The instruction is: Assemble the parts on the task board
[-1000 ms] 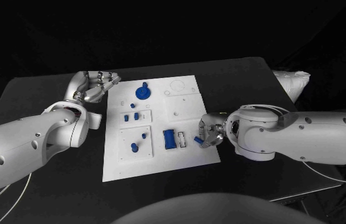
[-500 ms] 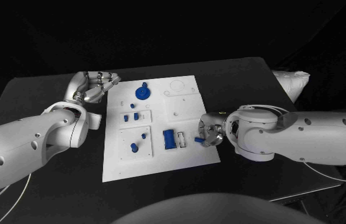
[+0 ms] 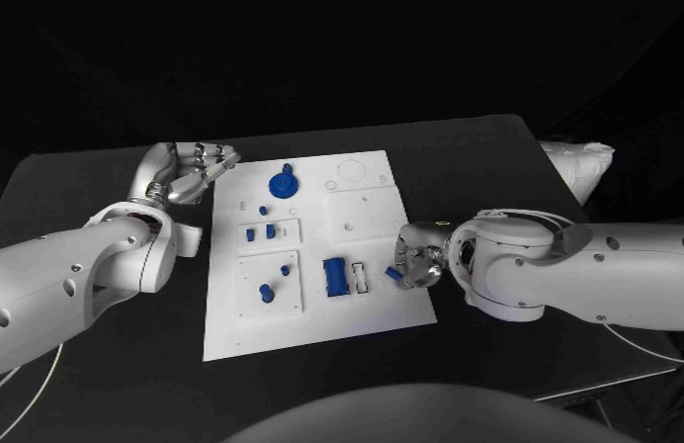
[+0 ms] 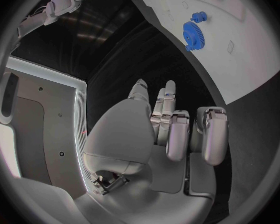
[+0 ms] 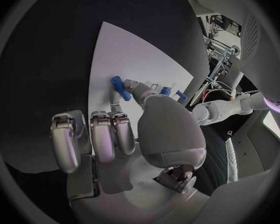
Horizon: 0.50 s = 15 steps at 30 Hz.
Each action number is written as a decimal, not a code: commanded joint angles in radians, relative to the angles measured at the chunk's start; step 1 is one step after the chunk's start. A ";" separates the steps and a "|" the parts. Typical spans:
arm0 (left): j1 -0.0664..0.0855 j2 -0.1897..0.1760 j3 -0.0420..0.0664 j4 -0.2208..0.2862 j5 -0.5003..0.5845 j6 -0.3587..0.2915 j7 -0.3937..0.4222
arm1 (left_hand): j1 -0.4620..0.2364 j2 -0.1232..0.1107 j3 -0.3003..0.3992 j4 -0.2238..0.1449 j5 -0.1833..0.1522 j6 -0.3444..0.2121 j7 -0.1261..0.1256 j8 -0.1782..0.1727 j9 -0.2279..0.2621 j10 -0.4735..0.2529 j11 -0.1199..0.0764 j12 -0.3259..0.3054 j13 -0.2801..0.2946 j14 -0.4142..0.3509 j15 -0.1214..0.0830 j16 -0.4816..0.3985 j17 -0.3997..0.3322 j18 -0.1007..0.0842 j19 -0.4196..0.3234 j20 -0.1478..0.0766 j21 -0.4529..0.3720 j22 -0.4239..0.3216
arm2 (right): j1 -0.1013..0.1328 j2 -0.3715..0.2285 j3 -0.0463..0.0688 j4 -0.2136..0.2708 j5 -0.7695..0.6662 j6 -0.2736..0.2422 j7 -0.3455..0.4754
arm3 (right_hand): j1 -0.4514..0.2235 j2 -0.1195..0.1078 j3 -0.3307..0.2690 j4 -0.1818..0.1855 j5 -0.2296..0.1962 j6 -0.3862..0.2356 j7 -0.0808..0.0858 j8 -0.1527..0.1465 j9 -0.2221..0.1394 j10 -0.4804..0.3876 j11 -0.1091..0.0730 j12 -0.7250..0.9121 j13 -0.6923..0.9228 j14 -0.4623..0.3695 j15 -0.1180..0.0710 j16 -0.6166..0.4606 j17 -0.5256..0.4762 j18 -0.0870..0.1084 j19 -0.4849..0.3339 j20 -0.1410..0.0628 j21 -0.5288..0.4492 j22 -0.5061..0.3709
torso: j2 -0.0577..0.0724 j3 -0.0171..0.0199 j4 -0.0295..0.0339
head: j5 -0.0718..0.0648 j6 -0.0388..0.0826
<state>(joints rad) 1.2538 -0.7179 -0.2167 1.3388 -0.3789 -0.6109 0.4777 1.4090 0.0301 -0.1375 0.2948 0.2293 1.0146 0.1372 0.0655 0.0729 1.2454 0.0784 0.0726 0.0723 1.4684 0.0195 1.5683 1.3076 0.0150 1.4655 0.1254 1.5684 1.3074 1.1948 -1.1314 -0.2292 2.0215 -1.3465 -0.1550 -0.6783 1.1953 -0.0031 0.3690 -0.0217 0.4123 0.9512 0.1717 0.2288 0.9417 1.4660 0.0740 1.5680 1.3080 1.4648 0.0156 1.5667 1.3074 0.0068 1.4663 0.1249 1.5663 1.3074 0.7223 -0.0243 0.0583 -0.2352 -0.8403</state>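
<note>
The white task board point(image 3: 368, 201) lies in the middle of the black table. On it are a blue gear point(image 3: 284, 182), two small blue pieces point(image 3: 258, 231), a blue block point(image 3: 335, 275) and a blue peg point(image 3: 265, 290). My right hand point(image 3: 415, 264) is at the board's near right edge and pinches a small blue part point(image 3: 392, 276) between thumb and finger. The right wrist view shows that part point(image 5: 120, 88) at the thumb tip over the board point(image 5: 146, 55). My left hand point(image 3: 191, 171) rests beside the board's far left corner and holds nothing. From the left wrist, the gear point(image 4: 191, 33) lies beyond the fingers point(image 4: 177, 132).
Black table point(image 3: 470, 166) surrounds the board, with bare room to the right and behind it. The table's near right edge runs close under my right arm. A white recessed panel point(image 3: 365, 211) on the board holds no blue piece.
My right hand has shifted only slightly, the blue part still in its pinch at the board's right edge. The left hand has not moved.
</note>
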 commanded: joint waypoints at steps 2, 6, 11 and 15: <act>0.000 0.002 0.001 0.002 -0.006 0.015 0.005 | -0.004 0.010 -0.007 -0.002 0.007 0.007 0.001 0.002 -0.001 0.002 -0.001 -0.004 -0.001 0.102 -0.006 0.003 0.263 -0.015 0.105 -0.005 0.002 0.263 | -0.008 -0.006 -0.007 -0.003 0.028 -0.032 -0.117 | 0.005 0.009 0.028 0.022 -0.006 0.053 -0.041 -0.006 -0.704 0.105 -0.011 0.003 0.263 0.106 -0.010 0.004 0.263 -0.007 0.104 -0.007 0.004 0.263 | 0.000 -0.0003 -0.0004 | 0.002 0.000; 0.000 0.002 0.001 0.002 -0.006 0.015 0.005 | -0.004 0.010 -0.007 -0.002 0.007 0.007 0.001 0.002 -0.001 0.002 -0.001 -0.004 -0.001 0.102 -0.006 0.003 0.263 -0.015 0.105 -0.005 0.002 0.263 | -0.008 -0.012 -0.007 0.002 0.048 -0.080 -0.101 | 0.006 0.006 0.028 0.020 -0.008 0.058 -0.042 -0.011 -0.708 0.105 -0.012 0.003 0.263 0.106 -0.012 0.004 0.263 -0.007 0.104 -0.009 0.004 0.263 | 0.000 -0.0004 -0.0005 | 0.001 0.000; 0.000 0.002 0.001 0.002 -0.006 0.016 0.005 | -0.004 0.010 -0.007 -0.002 0.007 0.007 0.001 0.002 -0.001 0.002 -0.001 -0.004 -0.001 0.102 -0.006 0.003 0.263 -0.015 0.105 -0.005 0.002 0.263 | -0.006 -0.019 -0.007 0.009 0.074 -0.133 -0.082 | 0.012 0.002 0.029 0.014 -0.004 0.060 -0.042 -0.023 -0.716 0.105 -0.013 0.003 0.263 0.106 -0.013 0.004 0.263 -0.007 0.104 -0.011 0.004 0.263 | 0.000 -0.0003 -0.0006 | 0.004 0.001; 0.000 0.002 0.001 0.002 -0.006 0.016 0.005 | -0.004 0.010 -0.007 -0.002 0.007 0.007 0.001 0.002 -0.001 0.002 -0.001 -0.004 -0.001 0.102 -0.006 0.003 0.263 -0.015 0.105 -0.005 0.002 0.263 | -0.005 -0.024 -0.007 0.013 0.107 -0.164 -0.069 | 0.017 0.000 0.031 0.009 -0.001 0.061 -0.040 -0.032 -0.722 0.105 -0.012 0.003 0.263 0.106 -0.013 0.004 0.263 -0.007 0.104 -0.012 0.004 0.263 | 0.000 -0.0004 0.0006 | 0.003 -0.001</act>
<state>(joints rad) 1.2536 -0.7174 -0.2167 1.3386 -0.3794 -0.6097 0.4775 1.4090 0.0301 -0.1404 0.2919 0.2334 1.0146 0.1372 0.0655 0.0729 1.2454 0.0784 0.0726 0.0723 1.4683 0.0195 1.5683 1.3075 0.0151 1.4655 0.1254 1.5684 1.3074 1.1945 -1.1542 -0.2319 2.0407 -1.2864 -0.2748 -0.6792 1.1970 -0.0015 0.3968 -0.0107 0.4042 1.0178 0.1297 0.1990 0.2189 1.4659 0.0669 1.5680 1.3080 1.4649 0.0087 1.5667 1.3073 0.0068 1.4662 0.1179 1.5663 1.3073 0.7226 -0.0244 0.0581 -0.2324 -0.8401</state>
